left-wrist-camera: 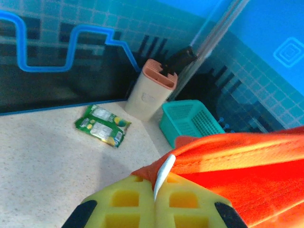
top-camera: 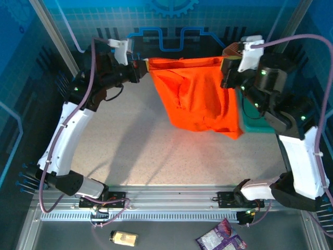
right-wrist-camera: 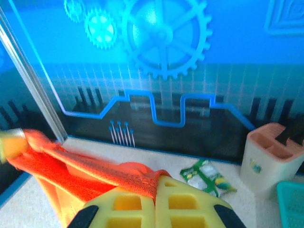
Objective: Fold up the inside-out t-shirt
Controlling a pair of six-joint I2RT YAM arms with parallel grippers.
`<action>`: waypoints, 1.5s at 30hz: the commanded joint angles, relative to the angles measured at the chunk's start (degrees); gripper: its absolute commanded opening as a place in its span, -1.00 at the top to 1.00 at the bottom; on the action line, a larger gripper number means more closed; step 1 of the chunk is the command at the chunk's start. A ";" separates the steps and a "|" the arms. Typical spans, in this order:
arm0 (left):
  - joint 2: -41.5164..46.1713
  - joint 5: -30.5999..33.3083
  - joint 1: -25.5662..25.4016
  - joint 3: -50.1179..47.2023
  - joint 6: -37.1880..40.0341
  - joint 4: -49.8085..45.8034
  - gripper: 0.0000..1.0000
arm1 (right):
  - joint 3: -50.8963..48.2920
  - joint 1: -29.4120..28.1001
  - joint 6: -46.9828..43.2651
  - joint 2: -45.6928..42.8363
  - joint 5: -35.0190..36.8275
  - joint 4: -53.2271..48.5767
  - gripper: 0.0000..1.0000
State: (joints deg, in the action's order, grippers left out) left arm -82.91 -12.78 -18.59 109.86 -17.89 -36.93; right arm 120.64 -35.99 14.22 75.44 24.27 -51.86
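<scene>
Across the upper middle of the top view, the inside-out t-shirt (top-camera: 200,96) hangs stretched between the two arms like laundry on a line. The left hand (top-camera: 139,70) is clamped shut on the cloth's upper left corner. The right hand (top-camera: 226,73) is pinched closed on the opposite corner at the upper right. Both wrist views show the yellow fingers pressed together with orange fabric squeezed out between them. The top edge is pulled fairly taut, while the rest droops in wrinkles toward the middle right of the frame, and the lower end is bunched. Honestly can't tell from above whether the bottom hem touches the table (top-camera: 130,151) or hangs just off it.

So this looks like the lift-and-spread step: shirt up in the air, nothing folded yet. The next move probably calls for both hands to open together while still high up, so the shirt drops on the open patch of table at centre frame. Let go from that height, the cloth will likely crumple.

Stuff around: a teal mesh basket (top-camera: 256,125) peeks out from under the shirt's lower right edge, so the hanging cloth could snag on it or drape over it. At the back, a beige holder (left-wrist-camera: 152,92) and a green packet (left-wrist-camera: 102,126) sit near the wall, apart from the shirt.
</scene>
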 commanded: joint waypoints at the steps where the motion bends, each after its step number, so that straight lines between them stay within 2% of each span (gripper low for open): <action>1: 1.93 10.91 4.10 15.18 3.41 -3.81 1.00 | -4.16 0.33 5.30 2.37 -3.90 1.51 1.00; 4: -0.23 13.56 4.69 26.44 6.57 -7.61 1.00 | -7.08 0.39 9.57 5.83 -13.17 4.04 1.00; 8: -1.46 10.61 4.70 31.04 5.35 -8.72 1.00 | -7.70 0.49 12.38 9.92 -21.49 8.25 1.00; 11: -1.62 3.45 4.53 26.62 1.81 -7.50 1.00 | -7.69 1.80 12.16 11.23 -21.30 8.05 1.00; 14: -1.92 -3.84 2.90 18.44 -2.28 -3.60 1.00 | -12.86 5.63 13.11 9.83 -20.83 8.12 1.00; 18: -4.19 -5.46 -6.59 5.48 -4.79 3.19 1.00 | -29.18 13.50 16.97 5.37 -23.87 11.63 1.00; 21: -9.76 -8.68 -13.22 -0.17 -6.64 6.01 1.00 | -39.89 19.14 18.37 3.12 -24.51 11.60 1.00; 22: -11.74 -10.30 -14.55 -0.96 -7.17 6.16 1.00 | -42.16 20.77 18.47 2.56 -24.37 10.92 0.89; 25: -18.12 -14.16 -17.91 -2.11 -8.08 4.18 0.56 | -47.17 24.65 17.43 0.85 -22.42 8.28 0.52; 28: -18.49 -12.34 -19.72 -6.43 -7.37 4.54 0.31 | -48.73 25.25 15.49 -0.50 -19.74 6.18 0.32; 32: -13.82 -7.90 -18.91 -15.11 -6.76 5.91 0.15 | -49.16 24.31 14.20 -0.79 -19.90 4.63 0.24; 36: -8.07 -3.17 -14.88 -25.33 -6.70 4.68 0.13 | -49.95 20.29 13.25 0.26 -20.86 4.13 0.21; 45: 4.25 3.89 4.22 -54.29 -7.40 3.77 0.08 | -50.78 4.73 14.78 12.25 -26.27 8.48 0.15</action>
State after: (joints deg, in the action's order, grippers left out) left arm -80.77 -12.14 -18.11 61.19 -25.19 -31.68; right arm 71.02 -28.16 28.36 84.05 0.97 -44.51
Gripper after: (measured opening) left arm 0.447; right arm 0.424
